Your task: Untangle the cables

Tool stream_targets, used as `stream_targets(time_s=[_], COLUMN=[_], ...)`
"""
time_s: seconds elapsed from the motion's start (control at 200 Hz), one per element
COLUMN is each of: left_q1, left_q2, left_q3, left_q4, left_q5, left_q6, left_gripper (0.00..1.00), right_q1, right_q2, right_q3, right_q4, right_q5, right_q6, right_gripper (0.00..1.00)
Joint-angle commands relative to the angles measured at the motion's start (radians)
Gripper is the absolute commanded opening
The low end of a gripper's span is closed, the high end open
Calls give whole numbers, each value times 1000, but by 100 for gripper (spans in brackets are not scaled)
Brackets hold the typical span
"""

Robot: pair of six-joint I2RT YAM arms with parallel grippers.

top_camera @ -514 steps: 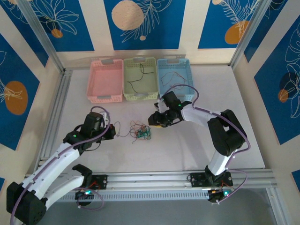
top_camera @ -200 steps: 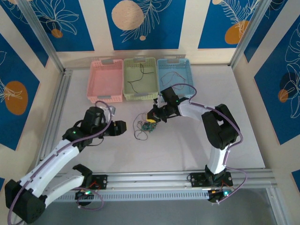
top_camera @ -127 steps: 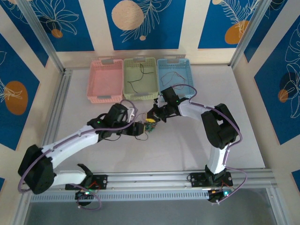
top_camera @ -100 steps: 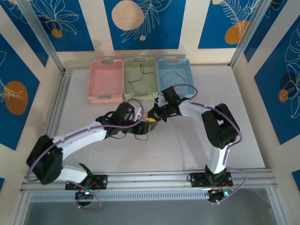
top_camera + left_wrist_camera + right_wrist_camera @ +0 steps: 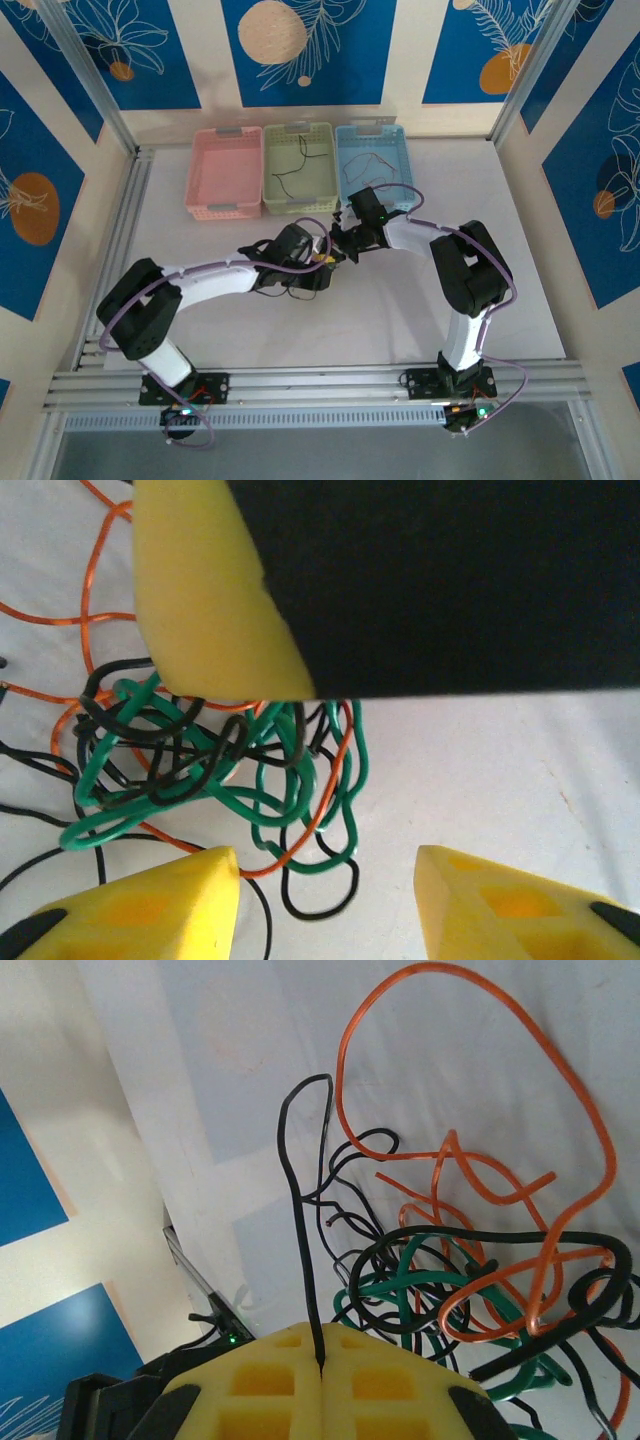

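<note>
Left gripper (image 5: 318,272), from above: sits near the middle of the table (image 5: 400,320), just beside the right gripper (image 5: 336,252), nose pointing to the right. Covers part of the cables (image 5: 300,287), a small knot on the white surface in front of the green basket (image 5: 297,129); cannot tell the width of the jaws from this height. Further back, a pink basket (image 5: 225,170) and a blue basket (image 5: 370,129) on both sides of the green one, with thin wires (image 5: 303,150) inside the green and the blue, well apart from the knot. From the left wrist: shows two yellow fingertips (image 5: 140,905) clearly apart and gripping nothing, with one black loop (image 5: 320,916) of the knot lying on the table near the gap. Has green, black and orange strands bunched just ahead of the tips, partly hidden behind a yellow pad (image 5: 210,610) of the right gripper, hanging over the knot. From the right wrist, right gripper: presses its yellow pads fully together on one black strand (image 5: 305,1210), rising straight out of the pinch and bending over at the top. Beyond the pads, the rest of the knot on the table: green and black coils tight together, and a big orange loop (image 5: 560,1110) standing open above them.
</note>
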Motion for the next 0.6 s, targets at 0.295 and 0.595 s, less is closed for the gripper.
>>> stream_targets(time_s=[0.295,0.595], left_q1=[-16,-16], left_q2=[54,-70], left_q3=[25,-47], left_q4=[50,-8], left_q5=[-65,-113], left_q6=[-41,-28], left_gripper=[17,0], right_q1=[-12,-68], right_q2=[-26,-75], right_q3=[-30,-52], right_q4=[-10,-25], right_q5=[-38,-43], right_q6=[1,-15], right_gripper=[0,0])
